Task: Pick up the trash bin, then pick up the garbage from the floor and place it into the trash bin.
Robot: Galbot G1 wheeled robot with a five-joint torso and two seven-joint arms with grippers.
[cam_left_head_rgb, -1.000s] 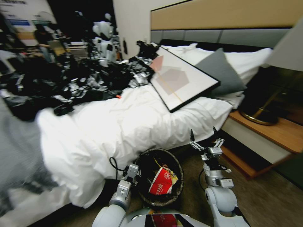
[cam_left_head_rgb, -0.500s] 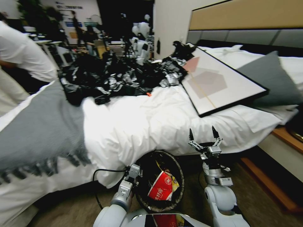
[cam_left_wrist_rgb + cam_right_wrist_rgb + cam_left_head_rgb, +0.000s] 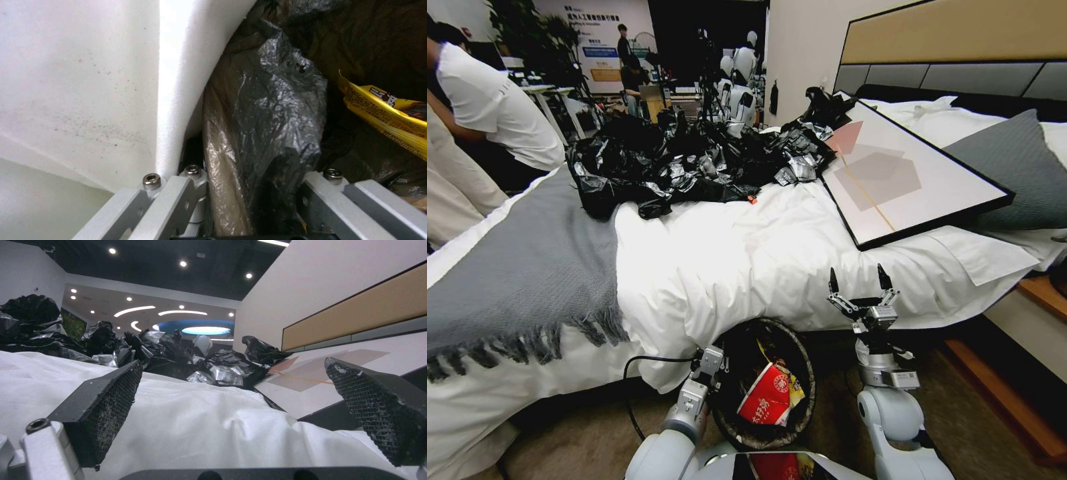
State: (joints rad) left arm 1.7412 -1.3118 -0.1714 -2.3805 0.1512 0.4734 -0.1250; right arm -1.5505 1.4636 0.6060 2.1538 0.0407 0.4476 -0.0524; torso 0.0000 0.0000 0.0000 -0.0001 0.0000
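The trash bin (image 3: 806,373), round with a black bag liner over its rim, hangs low in front of me against the bed's side. My left gripper (image 3: 715,365) is shut on its near-left rim. The left wrist view has the jaws (image 3: 253,195) clamped over the liner (image 3: 276,100) beside the white duvet. Garbage lies inside the bin: a crushed red-and-white cup (image 3: 766,403) and a yellow wrapper (image 3: 792,385) (image 3: 382,113). My right gripper (image 3: 857,280) (image 3: 240,406) stands open beside the bin, fingertips up, holding nothing.
A bed with a white duvet (image 3: 747,260) spans the view just ahead, with a grey throw (image 3: 514,267), a heap of black bags (image 3: 680,160), a framed picture (image 3: 907,173) and a grey pillow (image 3: 1020,173). A wooden step (image 3: 1000,393) lies at right; brown carpet (image 3: 580,440) shows below.
The camera has swung left: bed, picture and pillow slid right and the nightstand is partly out of the frame. Both arms and the bin keep their places before me.
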